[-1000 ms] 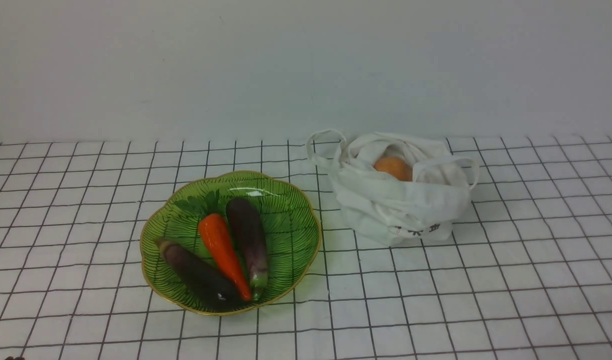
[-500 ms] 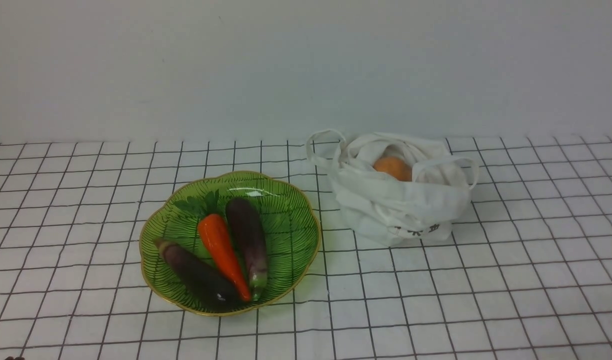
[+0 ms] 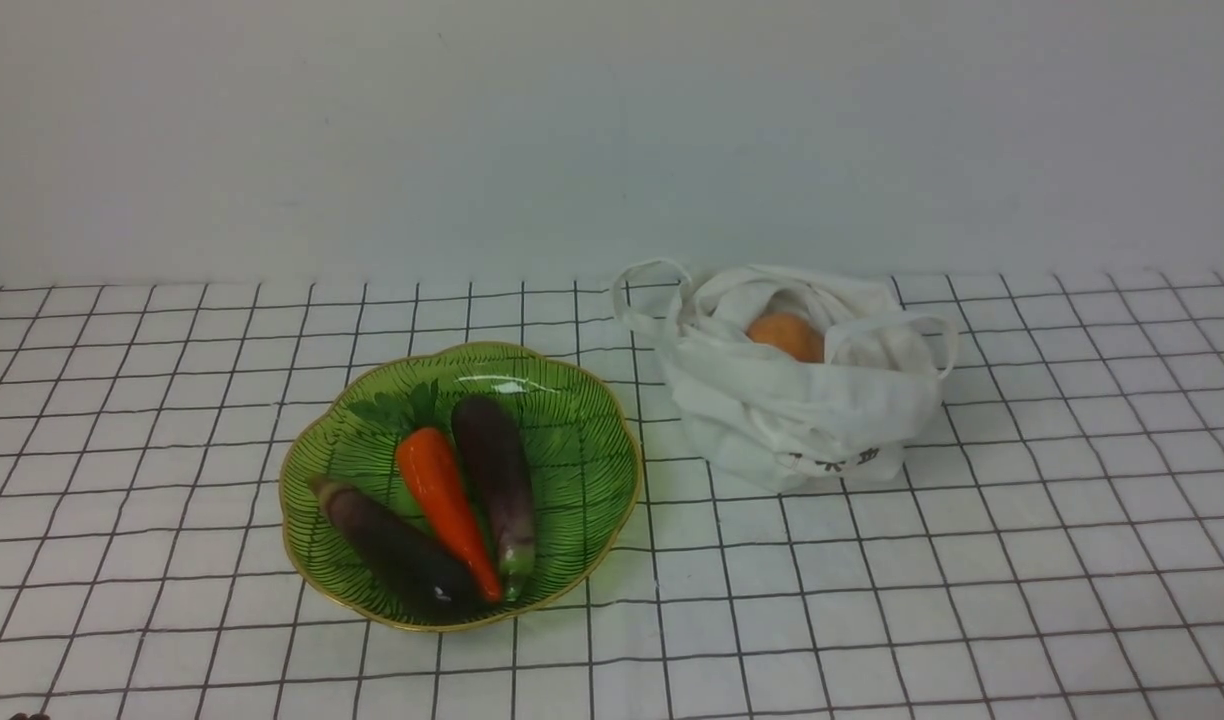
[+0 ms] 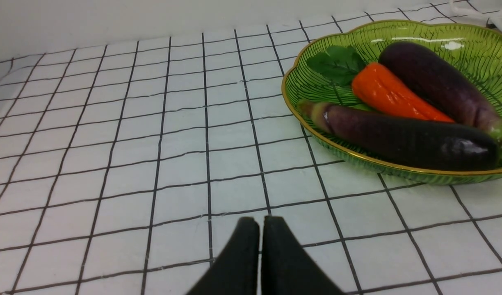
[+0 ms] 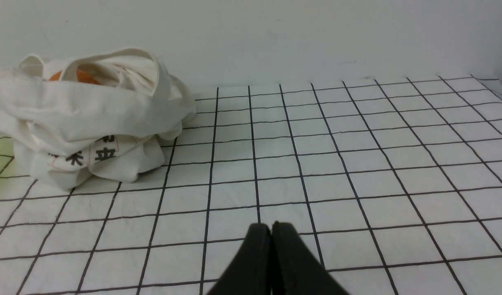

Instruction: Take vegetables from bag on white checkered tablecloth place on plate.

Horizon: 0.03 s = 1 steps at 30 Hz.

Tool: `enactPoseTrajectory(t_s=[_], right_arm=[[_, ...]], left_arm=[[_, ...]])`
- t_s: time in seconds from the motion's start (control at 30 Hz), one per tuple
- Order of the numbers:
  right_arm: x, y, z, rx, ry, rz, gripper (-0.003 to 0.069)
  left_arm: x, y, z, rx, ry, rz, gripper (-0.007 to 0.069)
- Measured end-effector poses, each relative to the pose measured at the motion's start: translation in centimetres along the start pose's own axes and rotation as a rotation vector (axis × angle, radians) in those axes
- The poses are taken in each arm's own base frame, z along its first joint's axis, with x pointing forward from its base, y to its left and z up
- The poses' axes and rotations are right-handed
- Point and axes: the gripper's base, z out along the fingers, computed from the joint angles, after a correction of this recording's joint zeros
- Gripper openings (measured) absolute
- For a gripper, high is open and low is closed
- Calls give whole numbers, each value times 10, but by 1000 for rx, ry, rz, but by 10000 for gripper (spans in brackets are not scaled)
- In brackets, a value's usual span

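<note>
The green glass plate (image 3: pixel 582 440) lies left of centre on the white checkered tablecloth (image 3: pixel 972 560). On it lies the dark purple eggplant with the pinkish stem end (image 3: pixel 387 545), also in the left wrist view (image 4: pixel 398 137). The white cloth bag (image 3: pixel 802 410) stands right of the plate, with the dull-orange vegetable (image 3: pixel 787 335) showing in its open top; the right wrist view shows the bag (image 5: pixel 87 119) and a sliver of orange (image 5: pixel 76 76). My left gripper (image 4: pixel 261 221) is shut and empty over bare cloth beside the plate. My right gripper (image 5: pixel 271 227) is shut and empty, apart from the bag.
On the plate also lie a bright orange carrot with green leaves (image 3: pixel 447 505) and a purple eggplant with a green tip (image 3: pixel 497 470). A plain white wall rises behind the table. Neither arm shows in the front view.
</note>
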Motion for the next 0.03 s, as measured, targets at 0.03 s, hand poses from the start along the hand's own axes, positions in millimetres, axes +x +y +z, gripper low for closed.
enactPoseTrajectory(t_s=[0.03], right_arm=[[0,0,0,0,0,0,-15]], left_arm=[[0,0,0,0,0,0,-8]])
